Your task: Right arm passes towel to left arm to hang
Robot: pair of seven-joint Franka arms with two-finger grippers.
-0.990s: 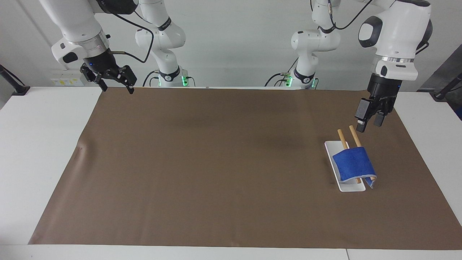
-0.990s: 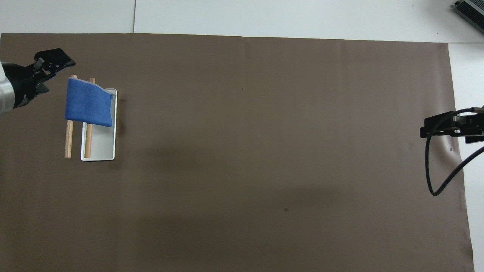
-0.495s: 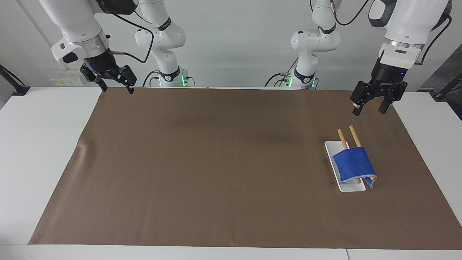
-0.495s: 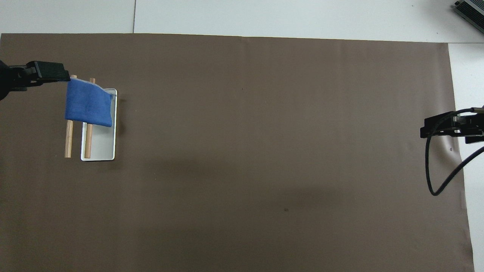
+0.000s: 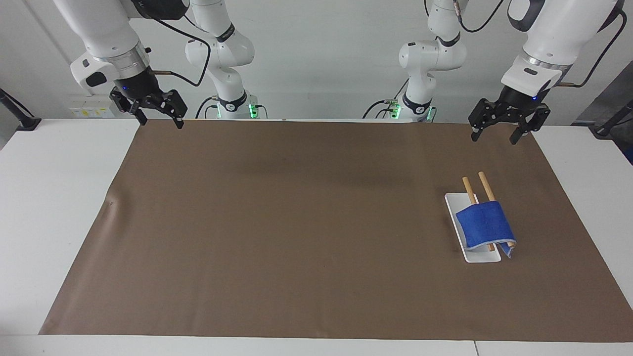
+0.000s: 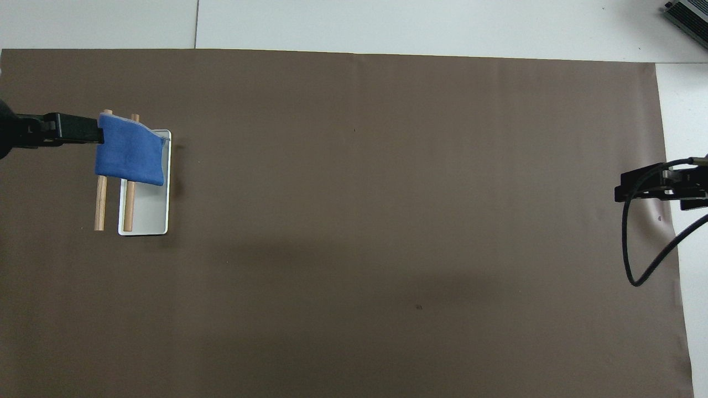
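Note:
The blue towel [image 5: 484, 225] [image 6: 130, 155] hangs draped over two wooden rods [image 5: 486, 186] [image 6: 99, 207] that stand on a white base [image 5: 477, 256] [image 6: 149, 213] at the left arm's end of the table. My left gripper [image 5: 494, 138] [image 6: 91, 129] is open and holds nothing. It hovers high over the brown mat's edge, apart from the rods and the towel. At the right arm's end, my right gripper [image 5: 162, 123] [image 6: 652, 190] waits open and empty above the mat's side edge.
A brown mat [image 5: 296, 222] [image 6: 387, 193] covers most of the white table [image 5: 59, 198]. A black cable [image 6: 641, 260] loops down from the right arm. Both arm bases [image 5: 232, 106] stand at the table's edge.
My left gripper has stayed high above the table, turned its wrist and drawn back toward the robots. The towel and the right arm have not moved.

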